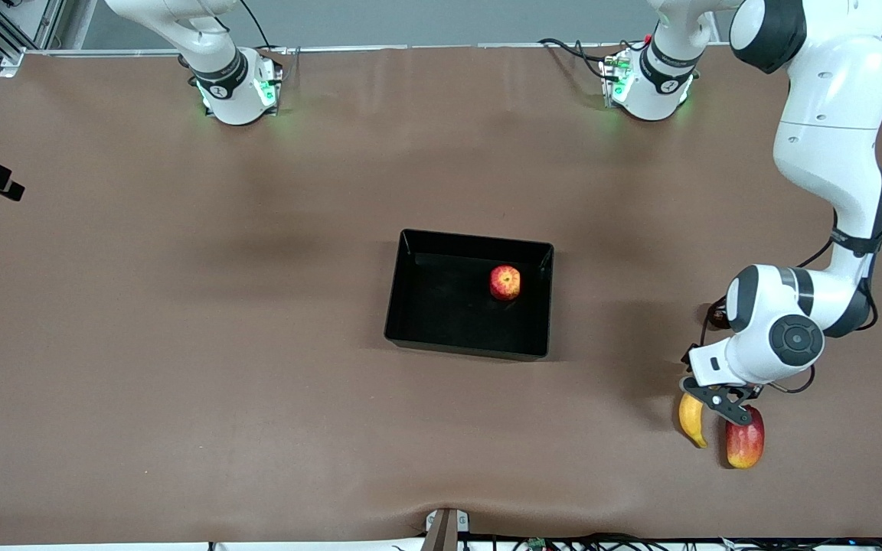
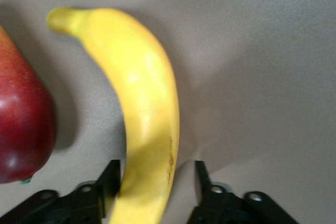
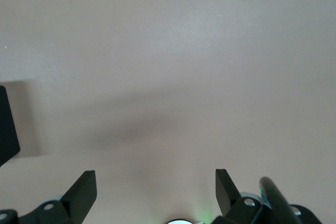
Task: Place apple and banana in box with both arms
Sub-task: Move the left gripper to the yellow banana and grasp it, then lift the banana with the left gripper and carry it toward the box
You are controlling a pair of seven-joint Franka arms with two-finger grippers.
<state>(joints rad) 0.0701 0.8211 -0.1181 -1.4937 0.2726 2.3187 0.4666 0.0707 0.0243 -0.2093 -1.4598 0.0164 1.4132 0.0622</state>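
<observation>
there is one apple (image 1: 504,282), one banana (image 1: 691,420), one mango (image 1: 745,442) and one box (image 1: 410,306) on the brown table (image 1: 181,344), with two arms at work. the apple is small and round, red with yellowish streaks, and it sits inside the box, toward the wall that faces the left arm's end of the table. the box is a shallow, glossy black rectangular tray with raised walls, near the middle of the table. the banana is a single curved yellow fruit lying on the table near the front camera's edge, toward the left arm's end, just beside the red and yellow mango. the left gripper (image 1: 719,400) is down at the banana; in the left wrist view its two black fingers (image 2: 107,182) straddle the fruit's lower part, one finger against the peel and the other with a thin gap showing, so the jaws stand part-way closed around the banana (image 2: 142,108) and a firm grip cannot be told. the mango (image 2: 21,124) lies beside it in that view. the right gripper (image 3: 156,190) waits over bare table, its jaws spread wide and holding nothing.
</observation>
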